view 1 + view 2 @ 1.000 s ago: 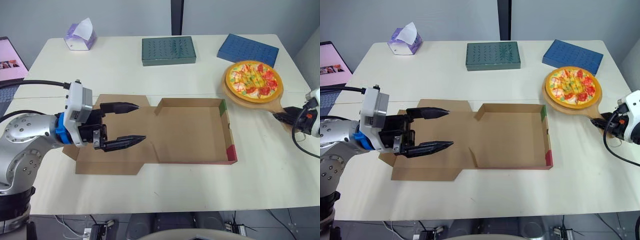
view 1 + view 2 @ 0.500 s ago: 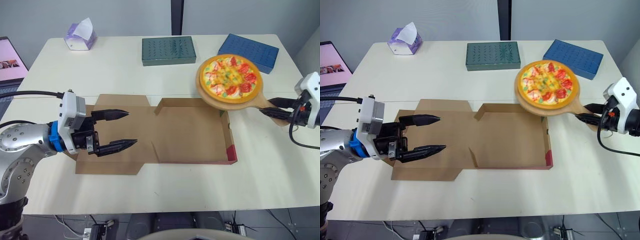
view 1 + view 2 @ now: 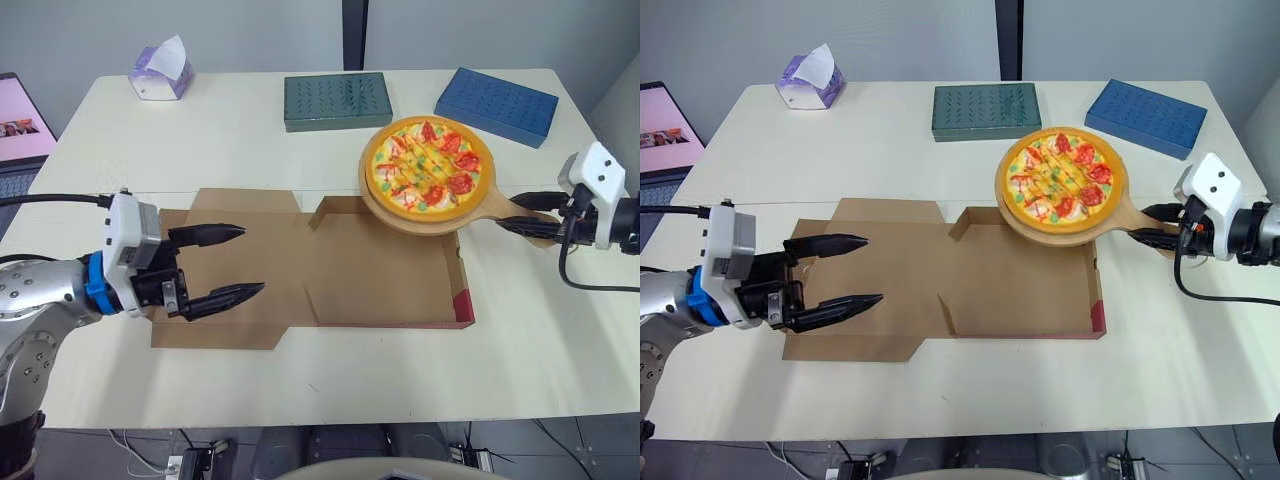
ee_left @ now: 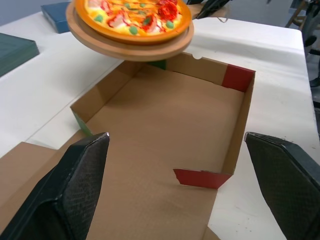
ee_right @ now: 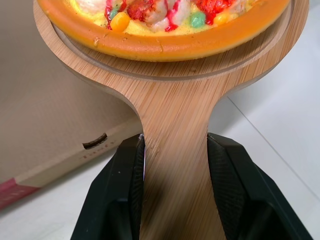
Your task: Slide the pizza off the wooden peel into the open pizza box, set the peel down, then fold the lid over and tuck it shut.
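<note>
The pizza [image 3: 426,168] lies on the round wooden peel [image 3: 412,216], held in the air over the far right corner of the open cardboard pizza box [image 3: 380,270]. My right gripper [image 3: 527,214] is shut on the peel's handle [image 5: 175,170], at the table's right side. The box's lid [image 3: 240,300] lies flat to the left of the tray. My left gripper [image 3: 238,262] hovers open over that lid, nothing between its fingers. In the left wrist view the peel [image 4: 127,47] hangs above the box's far corner.
A dark green box [image 3: 336,100] and a blue box [image 3: 496,104] lie at the table's far edge. A tissue box [image 3: 160,72] stands at the far left. A laptop screen [image 3: 22,116] shows off the table's left edge.
My right gripper has lifted the peel with the pizza off the table and carried it left, over the box's far right corner. My left gripper has drawn back slightly to the left.
</note>
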`<state>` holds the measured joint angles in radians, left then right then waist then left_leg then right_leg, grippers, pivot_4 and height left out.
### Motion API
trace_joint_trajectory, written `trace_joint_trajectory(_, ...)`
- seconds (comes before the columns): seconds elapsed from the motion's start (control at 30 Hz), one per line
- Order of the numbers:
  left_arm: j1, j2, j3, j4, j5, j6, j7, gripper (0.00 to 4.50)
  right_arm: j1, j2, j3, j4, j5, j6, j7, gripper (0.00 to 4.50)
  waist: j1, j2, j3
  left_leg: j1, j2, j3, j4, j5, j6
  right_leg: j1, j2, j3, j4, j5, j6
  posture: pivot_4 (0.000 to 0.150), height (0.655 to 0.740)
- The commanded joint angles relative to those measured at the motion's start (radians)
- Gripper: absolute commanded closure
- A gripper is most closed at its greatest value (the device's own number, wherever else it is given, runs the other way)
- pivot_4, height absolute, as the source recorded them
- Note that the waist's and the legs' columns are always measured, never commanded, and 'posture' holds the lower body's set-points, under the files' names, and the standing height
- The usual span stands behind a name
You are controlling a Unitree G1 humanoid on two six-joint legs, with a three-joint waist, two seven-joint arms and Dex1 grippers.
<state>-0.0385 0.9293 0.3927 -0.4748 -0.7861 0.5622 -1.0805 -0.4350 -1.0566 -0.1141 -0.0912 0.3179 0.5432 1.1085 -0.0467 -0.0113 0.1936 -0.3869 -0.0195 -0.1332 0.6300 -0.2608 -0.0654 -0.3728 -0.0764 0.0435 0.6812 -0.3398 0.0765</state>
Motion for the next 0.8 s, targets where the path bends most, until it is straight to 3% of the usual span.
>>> trace_joint_trajectory(0.03, 0.003, 0.012, 0.032, -0.036, -0.011, -0.008, 0.003, 0.0, -0.048, -0.019, -0.032, -0.051, 0.004, -0.054, 0.001, 2.91, 0.0, 0.0, 0.0, 0.0, 0.0, 0.0, 0.0, 0.0, 0.0, 0.0, 0.0, 0.0, 0.0, 0.0, 0.0, 0.15, 0.74)
trace_joint_trajectory(0.8, -0.023, 0.014, 0.002, -0.046, -0.037, 0.005, -0.007, 0.0, -0.052, -0.041, 0.013, -0.044, -0.126, -0.212, 0.01, 2.91, -0.001, 0.0, 0.0, 0.0, 0.0, 0.0, 0.0, 0.0, 0.0, 0.0, 0.0, 0.0, 0.0, 0.0, 0.0, 0.15, 0.74)
